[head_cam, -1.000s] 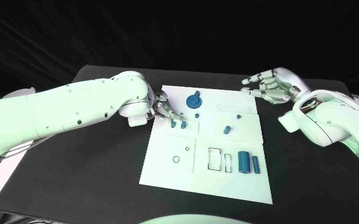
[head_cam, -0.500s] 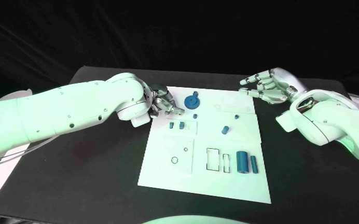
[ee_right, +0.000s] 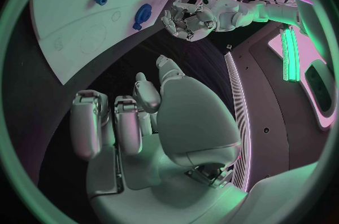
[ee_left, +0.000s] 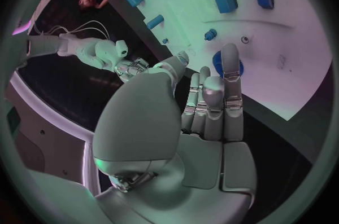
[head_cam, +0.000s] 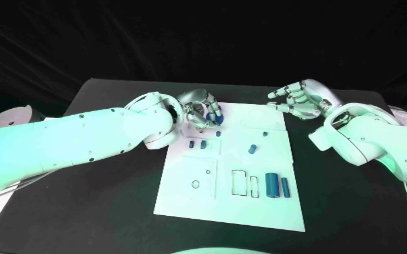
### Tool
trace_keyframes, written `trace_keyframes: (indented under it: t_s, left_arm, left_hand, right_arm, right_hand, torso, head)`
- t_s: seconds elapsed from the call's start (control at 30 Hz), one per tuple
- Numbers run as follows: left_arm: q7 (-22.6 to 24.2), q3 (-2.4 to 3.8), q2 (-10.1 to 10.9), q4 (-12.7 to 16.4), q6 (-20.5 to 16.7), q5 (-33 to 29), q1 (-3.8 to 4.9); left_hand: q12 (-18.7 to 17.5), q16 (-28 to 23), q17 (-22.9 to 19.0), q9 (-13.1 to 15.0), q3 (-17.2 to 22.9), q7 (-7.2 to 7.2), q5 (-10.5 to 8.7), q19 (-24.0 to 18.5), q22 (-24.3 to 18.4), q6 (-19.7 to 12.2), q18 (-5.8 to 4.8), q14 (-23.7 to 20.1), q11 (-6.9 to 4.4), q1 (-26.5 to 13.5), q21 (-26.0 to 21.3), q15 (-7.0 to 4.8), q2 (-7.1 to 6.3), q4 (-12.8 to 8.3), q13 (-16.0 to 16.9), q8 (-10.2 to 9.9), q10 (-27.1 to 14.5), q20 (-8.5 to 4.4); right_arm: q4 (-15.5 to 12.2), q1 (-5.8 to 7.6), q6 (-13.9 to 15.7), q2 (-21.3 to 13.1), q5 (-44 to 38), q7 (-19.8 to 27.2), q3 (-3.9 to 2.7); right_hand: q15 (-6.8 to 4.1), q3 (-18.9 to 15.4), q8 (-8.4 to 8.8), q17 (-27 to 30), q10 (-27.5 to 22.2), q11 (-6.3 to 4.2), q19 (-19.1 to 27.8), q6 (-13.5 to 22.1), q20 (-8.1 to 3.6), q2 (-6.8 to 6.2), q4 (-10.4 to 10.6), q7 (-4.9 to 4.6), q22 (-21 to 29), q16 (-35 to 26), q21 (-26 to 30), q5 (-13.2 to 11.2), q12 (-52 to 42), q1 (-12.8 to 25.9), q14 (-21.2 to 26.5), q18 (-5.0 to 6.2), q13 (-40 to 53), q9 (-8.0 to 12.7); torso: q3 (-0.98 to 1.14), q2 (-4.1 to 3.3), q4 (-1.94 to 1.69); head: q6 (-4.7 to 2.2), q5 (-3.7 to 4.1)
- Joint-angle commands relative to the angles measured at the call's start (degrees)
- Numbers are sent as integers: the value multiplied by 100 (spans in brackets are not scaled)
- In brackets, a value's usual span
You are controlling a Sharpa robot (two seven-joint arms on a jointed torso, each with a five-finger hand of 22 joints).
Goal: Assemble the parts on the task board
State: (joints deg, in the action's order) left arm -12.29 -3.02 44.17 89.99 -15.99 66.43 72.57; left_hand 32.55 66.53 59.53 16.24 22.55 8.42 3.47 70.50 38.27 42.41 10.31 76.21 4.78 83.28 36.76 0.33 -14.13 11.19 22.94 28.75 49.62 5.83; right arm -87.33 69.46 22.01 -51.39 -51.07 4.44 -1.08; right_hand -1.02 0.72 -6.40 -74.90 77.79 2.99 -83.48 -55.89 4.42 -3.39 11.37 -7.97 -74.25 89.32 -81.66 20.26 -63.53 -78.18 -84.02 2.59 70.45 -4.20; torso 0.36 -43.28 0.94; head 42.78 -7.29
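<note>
task board (head_cam: 191,195): white, matt, smooth, plastic-like sheet
parts (head_cam: 272,184): blue, smooth, plastic look, slight sheen
table (head_cam: 102,207): black, matt surface around the task board
left hand (head_cam: 202,111): silver, metallic, glossy
right hand (head_cam: 299,99): silver, metallic, glossy

I see my left hand (head_cam: 202,113) has moved away from the two small blue blocks (head_cam: 199,144) toward the far end of the white task board (head_cam: 254,207) — its fingers now reach around the round blue disc-shaped part (head_cam: 212,116). My right hand (head_cam: 299,99) has stayed still — nothing in it.
</note>
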Motion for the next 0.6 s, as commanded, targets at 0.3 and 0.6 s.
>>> trace_keyframes:
  t_s: [0.3, 0.6]
  left_arm:
    - [343, -9, -243, -199, 375, 1819, -145]
    - [104, -9, -348, -341, 542, 1995, -213]
  left_hand:
    - [-895, 1316, 1360, -855, -122, -106, -15, 1179, 1653, 1057, -306, 957, -71, 76, 1779, -122, -25, -71, -1179, -927, 691, -97]
    - [-1470, 1210, 1085, -1073, -75, -86, -4, 1395, 2222, 1419, -408, 998, -53, 96, 2353, -115, -7, -115, -1632, -1325, 1000, -127]
  right_arm:
    - [-13, -27, -90, 13, -32, 31, 1]
    - [-16, -37, -82, 9, -40, 40, 1]
  right_hand:
    - [-30, -24, -21, -1398, -10, -8, 25, -29, 15, 41, 10, -3, -12, -26, 17, -33, -19, 33, -566, 75, 13, 2]
    - [-30, -24, -21, -1398, -10, -8, 25, -29, 15, 41, 10, -3, -12, -26, 17, -33, -19, 33, -566, 75, 13, 2]
  torso:
    - [-2, 5, 2]
    - [2, 1, -7]
  head:
    - [-43, 18]
    - [-49, 28]
